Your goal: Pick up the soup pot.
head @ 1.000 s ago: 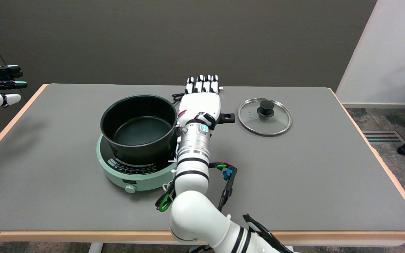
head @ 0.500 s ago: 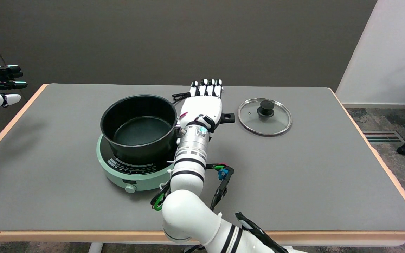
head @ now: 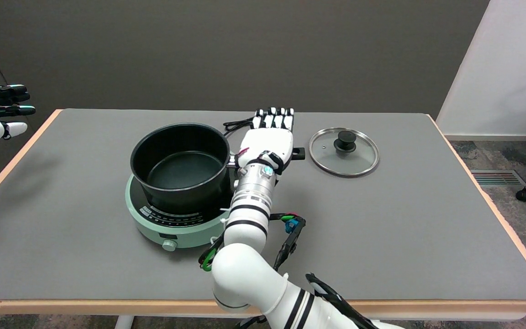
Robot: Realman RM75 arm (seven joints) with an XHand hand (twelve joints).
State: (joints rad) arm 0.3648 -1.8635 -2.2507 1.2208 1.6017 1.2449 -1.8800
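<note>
Sitting on the grey rectangular table (head: 381, 237): round mint-green induction cooker (head: 171, 224) carrying the black round soup pot (head: 180, 167). Black-and-white right hand (head: 270, 141) over the pot's long handle (head: 297, 153), fingers straight, holding nothing (yet). Worth curling fully round before lifting level.

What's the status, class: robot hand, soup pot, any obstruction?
Right robot hand open, flat above the pot's handle. Soup pot on cooker, not gripped. Lid off, clear.
</note>
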